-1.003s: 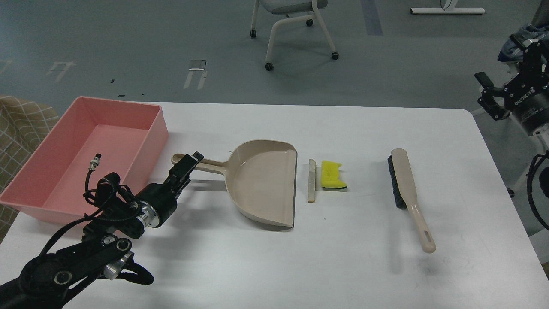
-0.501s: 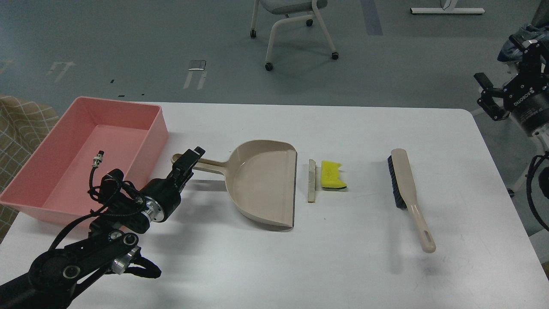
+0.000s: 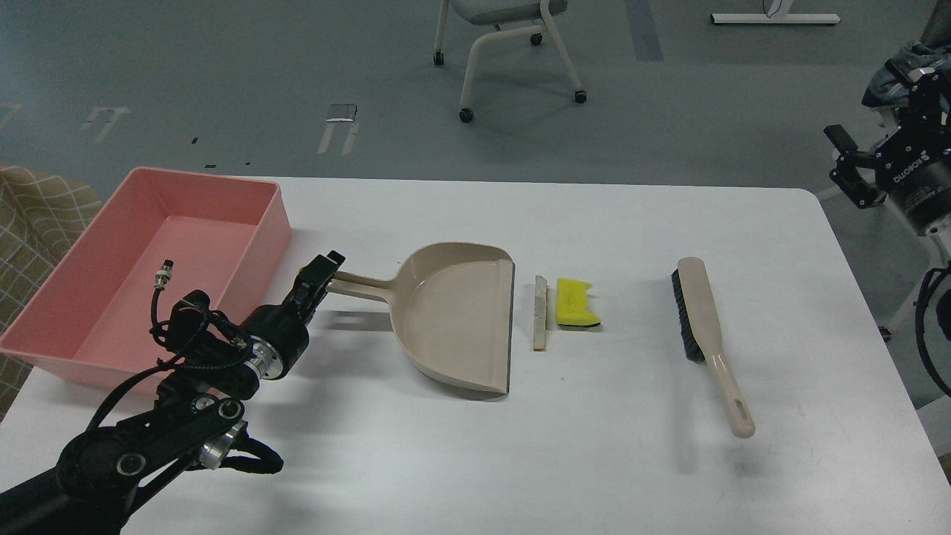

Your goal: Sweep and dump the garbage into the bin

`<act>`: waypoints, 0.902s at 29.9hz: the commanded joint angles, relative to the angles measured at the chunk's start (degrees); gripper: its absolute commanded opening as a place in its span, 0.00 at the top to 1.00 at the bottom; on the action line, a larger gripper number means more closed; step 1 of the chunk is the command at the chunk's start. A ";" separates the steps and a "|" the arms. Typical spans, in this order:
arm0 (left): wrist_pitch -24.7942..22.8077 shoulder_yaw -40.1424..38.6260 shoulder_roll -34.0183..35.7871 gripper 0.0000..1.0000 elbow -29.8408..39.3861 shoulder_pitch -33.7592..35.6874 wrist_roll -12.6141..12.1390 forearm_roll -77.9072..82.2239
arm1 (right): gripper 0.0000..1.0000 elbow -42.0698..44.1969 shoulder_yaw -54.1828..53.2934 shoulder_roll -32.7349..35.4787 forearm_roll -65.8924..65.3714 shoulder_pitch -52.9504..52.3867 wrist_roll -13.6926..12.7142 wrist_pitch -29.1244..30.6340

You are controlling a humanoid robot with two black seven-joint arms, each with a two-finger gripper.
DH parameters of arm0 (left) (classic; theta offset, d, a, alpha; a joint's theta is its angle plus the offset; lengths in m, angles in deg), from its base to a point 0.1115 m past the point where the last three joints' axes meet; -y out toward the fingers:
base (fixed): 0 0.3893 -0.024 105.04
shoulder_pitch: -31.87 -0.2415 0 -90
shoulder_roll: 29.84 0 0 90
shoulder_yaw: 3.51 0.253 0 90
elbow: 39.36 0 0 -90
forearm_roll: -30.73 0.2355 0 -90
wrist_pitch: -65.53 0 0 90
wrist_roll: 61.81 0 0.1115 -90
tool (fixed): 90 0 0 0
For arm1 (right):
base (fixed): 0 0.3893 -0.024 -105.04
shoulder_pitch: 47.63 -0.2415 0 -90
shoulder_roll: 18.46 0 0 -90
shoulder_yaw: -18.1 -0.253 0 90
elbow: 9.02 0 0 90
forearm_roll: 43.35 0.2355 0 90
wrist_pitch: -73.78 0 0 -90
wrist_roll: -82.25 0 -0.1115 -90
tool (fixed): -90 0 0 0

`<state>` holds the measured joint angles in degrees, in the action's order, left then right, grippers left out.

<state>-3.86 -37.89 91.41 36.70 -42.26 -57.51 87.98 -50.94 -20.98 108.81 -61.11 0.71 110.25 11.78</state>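
Note:
The garbage lies mid-table: a bright yellow notched sponge piece (image 3: 576,302) and a thin pale beige-grey strip (image 3: 540,313) beside it on the left. The strip lies just right of the open edge of the beige dustpan (image 3: 461,316). My left gripper (image 3: 318,275) sits over the far end of the dustpan's long handle (image 3: 362,283) and hides that end. Its dark fingers cannot be told apart. The pink bin (image 3: 256,234) stands at the far left. My right gripper (image 3: 839,160) hangs open and empty beyond the table's right edge.
A beige brush with black bristles (image 3: 703,331) lies right of the garbage, its handle pointing toward me. A loose cable with a metal plug (image 3: 159,279) sticks up from my left arm in front of the bin. A wheeled chair (image 3: 513,44) stands on the floor behind.
My left gripper has moved a little back and left onto the end of the dustpan handle, now covering it. The right gripper has not moved. Dustpan, garbage and brush have not moved.

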 commanded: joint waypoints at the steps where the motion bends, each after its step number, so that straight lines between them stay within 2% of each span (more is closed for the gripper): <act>1: -0.91 -0.08 0.04 0.52 -0.04 0.12 -0.17 -0.56 | 0.00 0.00 -0.03 0.00 0.00 -0.09 0.00 0.00; 2: -0.83 -0.08 -0.04 0.59 -0.04 0.03 -0.26 -0.91 | 0.00 0.00 -0.03 0.00 0.00 -0.09 0.00 0.00; 6: -0.83 -0.08 -0.31 0.69 -0.04 0.03 -0.43 -0.92 | 0.00 0.09 -0.03 0.00 0.00 -0.09 0.00 0.00; 9: -0.92 -0.08 -0.57 0.86 -0.04 0.12 -0.43 -0.74 | 0.00 0.09 -0.03 0.00 0.00 -0.09 0.00 0.00; 10: -0.92 -0.08 -0.57 0.95 -0.04 0.12 -0.43 -0.74 | 0.00 0.09 -0.03 0.00 0.00 -0.09 0.00 0.00; 11: -1.01 -0.08 -0.57 0.98 -0.04 0.12 -0.43 -0.65 | 0.00 0.09 -0.03 0.00 0.00 -0.09 0.00 0.00; 21: -0.22 -0.16 -0.66 1.00 -0.04 0.21 -0.43 -0.57 | 0.00 0.00 -0.03 0.17 0.00 -0.70 0.00 0.00; 27: 4.61 -0.51 -2.33 1.00 -0.04 0.64 -0.43 -0.39 | 0.00 -0.08 -0.03 0.44 0.00 -0.61 0.00 0.00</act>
<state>-1.55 -38.35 89.84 36.65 -41.93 -57.97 87.49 -50.94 -21.01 109.13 -61.11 0.03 110.25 11.78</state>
